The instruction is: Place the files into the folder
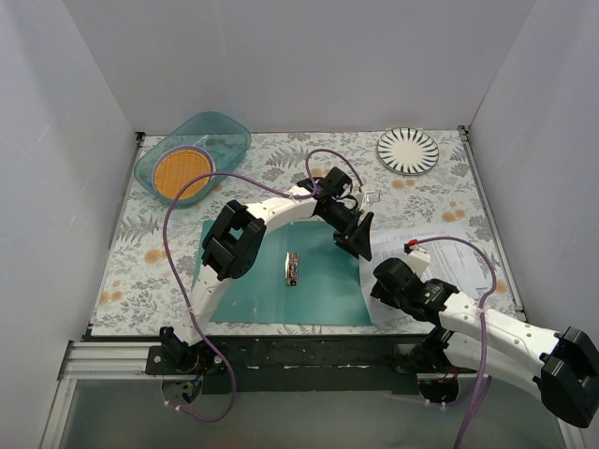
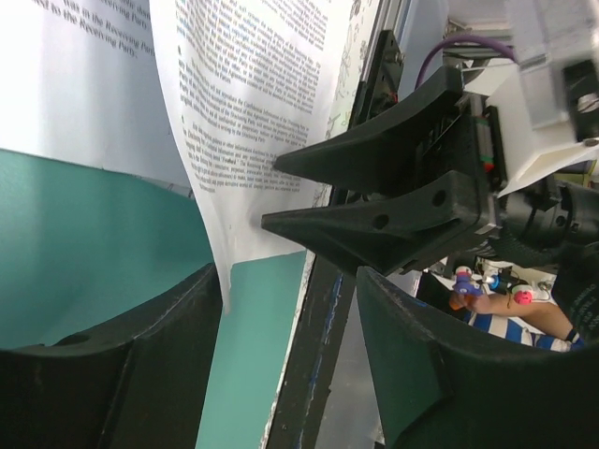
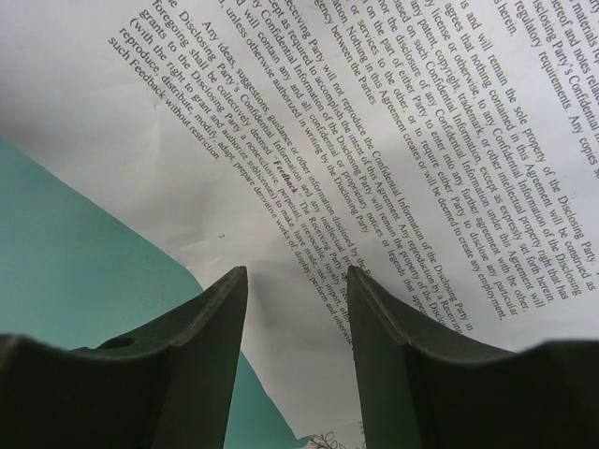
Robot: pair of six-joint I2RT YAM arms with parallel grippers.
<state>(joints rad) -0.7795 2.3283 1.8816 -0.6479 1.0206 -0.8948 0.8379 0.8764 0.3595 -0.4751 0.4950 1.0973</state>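
Left claw (image 2: 285,281): I see it apart beside the papers (image 2: 253,112), edge curled.
Right claw (image 3: 296,273): apart over them, 3 o'clock of folder (image 1: 271,290).

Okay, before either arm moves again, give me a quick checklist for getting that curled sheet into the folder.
1. Folder lying open with bare inside: ok.
2. Metal clip free of paper: ok.
3. Metal clip open to take paper: cannot tell.
4. Corner of the sheet inside the gap of the left gripper: ok, it hangs near one finger.
5. Left gripper closed on the sheet: not ok, jaws stand apart.
6. Right gripper clamped on the sheet: not ok, a gap shows between its fingers.
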